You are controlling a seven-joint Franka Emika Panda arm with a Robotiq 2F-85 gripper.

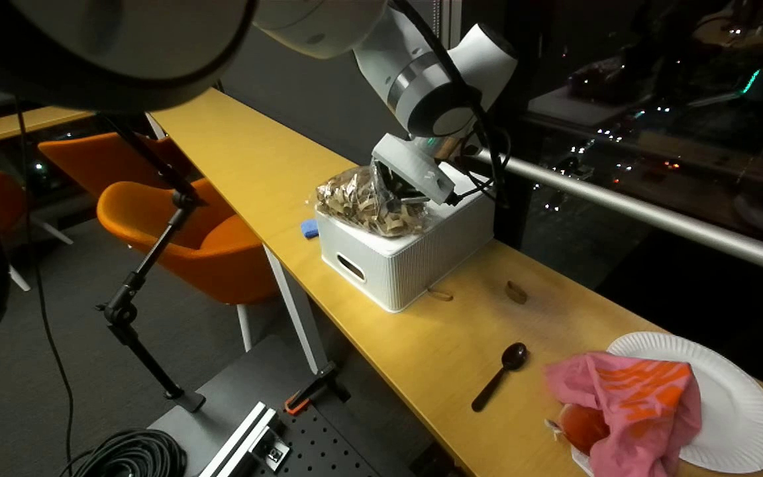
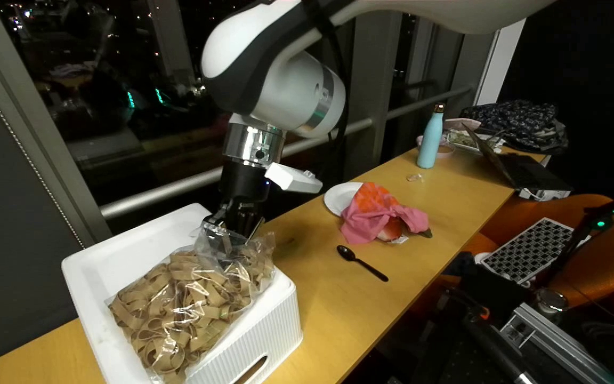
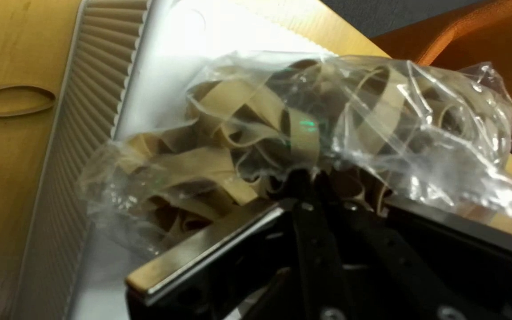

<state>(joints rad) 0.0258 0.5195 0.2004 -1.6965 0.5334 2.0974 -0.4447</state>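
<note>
A clear plastic bag (image 2: pixel 168 325) full of tan rubber bands (image 3: pixel 260 106) lies on top of a white ribbed box (image 1: pixel 421 268). My gripper (image 3: pixel 313 178) points down into the mouth of the bag, its black fingers brought together at the tips. Rubber bands and crinkled plastic press around the fingertips. A thin pale edge shows between them, but I cannot tell whether a band or the plastic is caught there. The bag's plastic partly hides the fingertips in both exterior views. On the table beside the box lie two loose rubber bands, one flat (image 1: pixel 441 294) and one darker (image 1: pixel 516 292).
A black spoon (image 1: pixel 501 377) lies on the wooden table. Farther along are a white paper plate (image 1: pixel 739 417), a pink and orange cloth (image 1: pixel 653 404) and a reddish object (image 1: pixel 583 429) under it. A blue bottle (image 2: pixel 431 140) and laptop (image 2: pixel 525 165) stand beyond. A metal rail (image 1: pixel 660 215) runs along the window.
</note>
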